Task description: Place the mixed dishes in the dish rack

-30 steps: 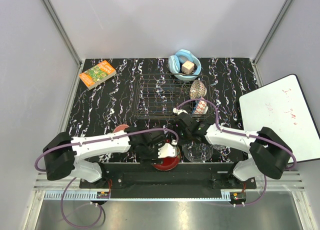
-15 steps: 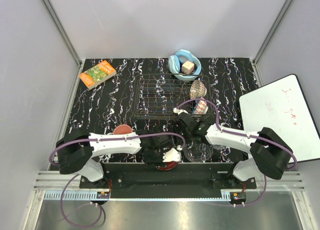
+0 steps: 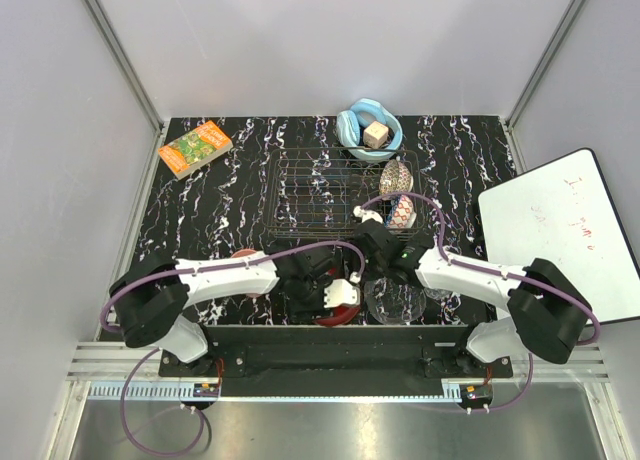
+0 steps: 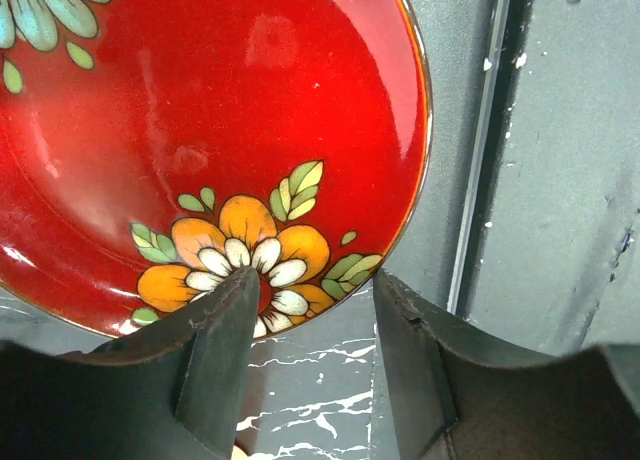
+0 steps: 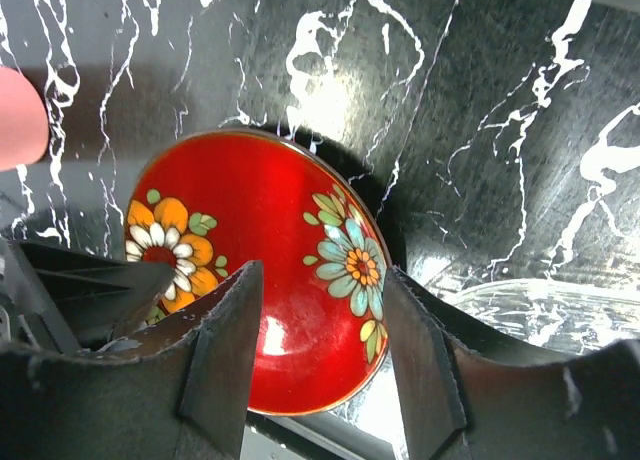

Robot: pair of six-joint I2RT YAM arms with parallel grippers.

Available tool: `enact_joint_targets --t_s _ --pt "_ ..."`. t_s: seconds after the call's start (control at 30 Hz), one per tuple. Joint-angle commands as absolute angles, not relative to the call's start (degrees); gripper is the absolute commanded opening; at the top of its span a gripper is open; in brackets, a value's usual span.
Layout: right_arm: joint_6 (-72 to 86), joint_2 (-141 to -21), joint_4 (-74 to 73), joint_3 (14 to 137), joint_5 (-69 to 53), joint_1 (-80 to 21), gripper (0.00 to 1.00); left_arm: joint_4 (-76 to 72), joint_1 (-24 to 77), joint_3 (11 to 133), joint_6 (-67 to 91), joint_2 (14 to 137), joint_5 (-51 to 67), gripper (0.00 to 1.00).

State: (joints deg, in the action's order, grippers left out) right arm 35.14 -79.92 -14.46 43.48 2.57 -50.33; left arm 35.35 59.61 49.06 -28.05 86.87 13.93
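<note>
The red floral plate (image 4: 200, 110) was straddled at its rim by the spread left fingers (image 4: 215, 370), seemingly for an edge grip off the worktop (image 5: 480, 130), while the right fingers (image 5: 225, 370) were held spread, empty, above it.

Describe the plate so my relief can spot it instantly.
On the black marbled table, look at the near edge, in front of the wire dish rack. The plate sits there beside the clear glass bowl: glossy red with painted flowers, the only red dish.
</note>
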Motion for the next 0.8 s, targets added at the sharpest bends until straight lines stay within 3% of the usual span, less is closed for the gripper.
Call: enact_joint_targets --t_s 0.0,0.37,0.77 --pt "34.81 -78.05 -18.28 43.07 -1.23 -51.59 0.59 32.52 54.41 48.78 -23.47 87.19 10.29 0.54" --pt "34.8 -78.49 -18.37 42.1 -1.84 -51.59 0.58 35.59 54.4 48.69 -21.36 78.84 10.46 0.58" --pt "36.12 -76.11 -18.72 39.73 -1.23 -51.68 0.58 34.1 54.4 48.96 -22.58 82.53 9.06 0.58"
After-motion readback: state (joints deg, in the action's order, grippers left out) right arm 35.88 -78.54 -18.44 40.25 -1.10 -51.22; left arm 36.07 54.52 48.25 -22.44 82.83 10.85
